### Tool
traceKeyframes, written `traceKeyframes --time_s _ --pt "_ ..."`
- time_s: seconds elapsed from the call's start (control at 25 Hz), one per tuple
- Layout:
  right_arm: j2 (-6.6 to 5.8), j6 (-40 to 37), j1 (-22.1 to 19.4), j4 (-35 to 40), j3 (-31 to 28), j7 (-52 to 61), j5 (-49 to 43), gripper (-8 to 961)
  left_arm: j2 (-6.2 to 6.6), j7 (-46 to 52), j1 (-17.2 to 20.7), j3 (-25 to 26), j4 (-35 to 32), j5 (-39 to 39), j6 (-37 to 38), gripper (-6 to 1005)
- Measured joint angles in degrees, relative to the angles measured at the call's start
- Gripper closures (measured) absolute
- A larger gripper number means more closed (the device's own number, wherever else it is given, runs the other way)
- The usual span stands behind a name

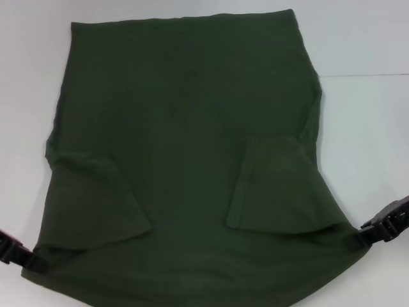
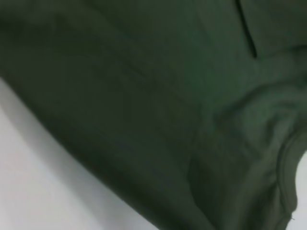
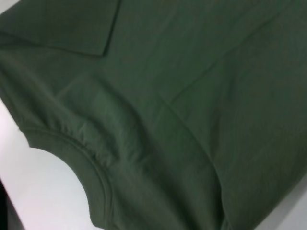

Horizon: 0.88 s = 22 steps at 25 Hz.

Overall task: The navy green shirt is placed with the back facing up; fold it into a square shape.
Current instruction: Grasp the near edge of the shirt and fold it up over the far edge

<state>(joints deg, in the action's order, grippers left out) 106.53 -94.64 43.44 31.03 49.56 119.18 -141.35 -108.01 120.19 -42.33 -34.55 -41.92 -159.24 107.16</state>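
A large plain dark olive-green cloth shirt (image 1: 185, 147) was spread on a white table (image 1: 370, 141), sleeves folded inward. Its near corners were met by the left gripper (image 1: 25, 256) and right gripper (image 1: 372, 234), seemingly for a lengthwise fold; both were gripping the cloth.

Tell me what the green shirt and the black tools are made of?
The olive green shirt looks like soft matte knit cloth, probably cotton: it creases and has a ribbed collar. The left tool and right tool, at its near corners, look like hard black plastic, maybe coated metal.

Shirt (image 1: 185, 160) flat, sleeves folded in; claws at near corners.
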Motion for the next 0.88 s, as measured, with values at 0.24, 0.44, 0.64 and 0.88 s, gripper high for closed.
traceKeyframes --time_s 0.24,0.44,0.64,0.88 --pt "-0.53 -1.68 -0.76 0.0 -0.38 -1.51 -0.13 876 -0.31 -2.16 -0.02 -0.61 0.17 -0.09 1.22 961" --pt "-0.73 -3.76 -1.3 0.19 -0.87 -3.67 -0.16 876 -0.24 -2.45 0.0 -0.68 0.34 -0.29 1.6 961" --pt "-1.2 -3.6 -1.4 0.71 -5.54 -5.64 -0.03 877 0.01 -2.27 -0.43 2.33 0.07 0.64 0.99 962" --pt "-1.02 -0.89 -0.58 0.88 -10.52 -6.15 0.27 878 0.09 -0.61 -2.21 10.51 0.04 0.93 -3.33 962"
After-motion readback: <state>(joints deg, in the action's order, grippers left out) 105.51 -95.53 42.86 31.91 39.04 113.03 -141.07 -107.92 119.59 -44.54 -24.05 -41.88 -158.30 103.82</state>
